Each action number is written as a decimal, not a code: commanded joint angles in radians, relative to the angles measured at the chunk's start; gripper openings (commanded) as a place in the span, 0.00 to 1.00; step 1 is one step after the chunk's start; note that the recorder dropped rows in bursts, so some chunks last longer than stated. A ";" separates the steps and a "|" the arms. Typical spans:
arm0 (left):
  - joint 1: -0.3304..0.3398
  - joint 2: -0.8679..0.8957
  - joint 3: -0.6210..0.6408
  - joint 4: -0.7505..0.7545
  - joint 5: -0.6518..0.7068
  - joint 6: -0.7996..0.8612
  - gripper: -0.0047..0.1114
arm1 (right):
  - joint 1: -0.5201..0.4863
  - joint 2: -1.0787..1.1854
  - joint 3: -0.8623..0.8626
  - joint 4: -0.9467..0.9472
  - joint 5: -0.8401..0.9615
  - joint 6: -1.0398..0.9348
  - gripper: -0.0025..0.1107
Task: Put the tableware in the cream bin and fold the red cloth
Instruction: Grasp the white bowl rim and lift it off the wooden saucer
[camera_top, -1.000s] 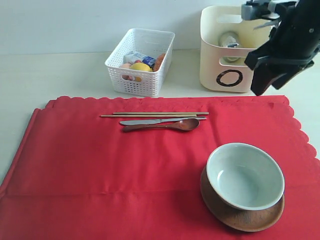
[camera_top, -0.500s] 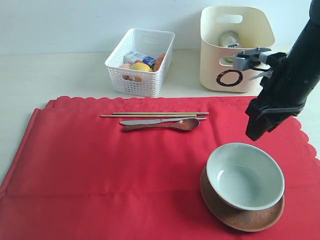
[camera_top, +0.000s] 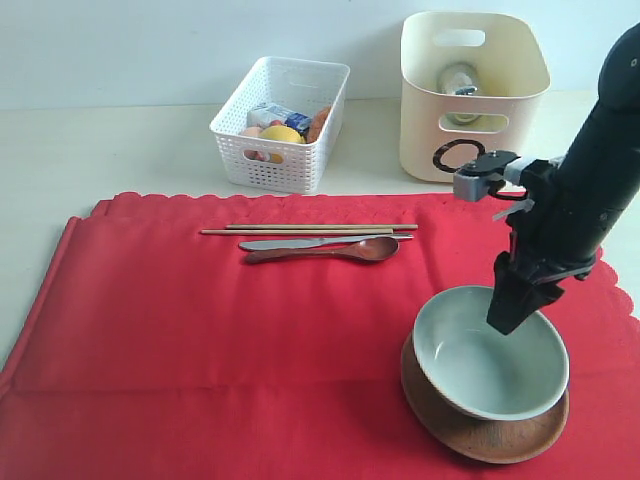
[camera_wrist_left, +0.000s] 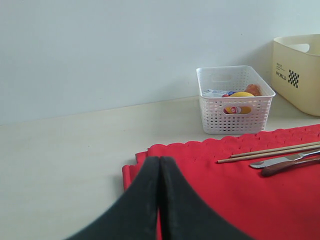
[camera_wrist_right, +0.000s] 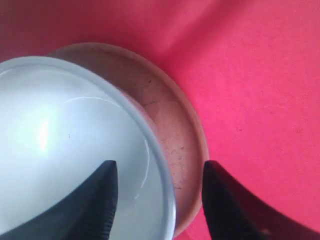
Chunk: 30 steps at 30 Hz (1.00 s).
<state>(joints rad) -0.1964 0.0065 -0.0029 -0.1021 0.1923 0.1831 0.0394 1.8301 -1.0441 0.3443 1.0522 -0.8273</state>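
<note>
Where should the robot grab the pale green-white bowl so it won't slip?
Pinch the rim of the pale green-white bowl, coming down from above on its far side. It looks too wide to span but open-topped and thin-walled, so one finger fits inside, one outside. The open right hand hangs over that rim.

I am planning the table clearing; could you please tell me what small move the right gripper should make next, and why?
Probably close the right gripper on the bowl rim: its open jaws straddle that rim, one finger inside, one over the wooden plate, ready to lift.
</note>
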 joint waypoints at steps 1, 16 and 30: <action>-0.006 -0.006 0.003 -0.001 -0.001 -0.004 0.05 | -0.004 0.041 0.003 0.006 -0.002 -0.028 0.46; -0.006 -0.006 0.003 -0.001 -0.001 -0.004 0.05 | -0.004 0.043 -0.001 0.004 -0.002 -0.028 0.02; -0.006 -0.006 0.003 -0.001 -0.001 -0.004 0.05 | -0.004 0.043 -0.006 0.004 0.059 -0.026 0.02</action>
<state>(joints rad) -0.1964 0.0065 -0.0029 -0.1021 0.1923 0.1831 0.0394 1.8749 -1.0421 0.3443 1.0914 -0.8460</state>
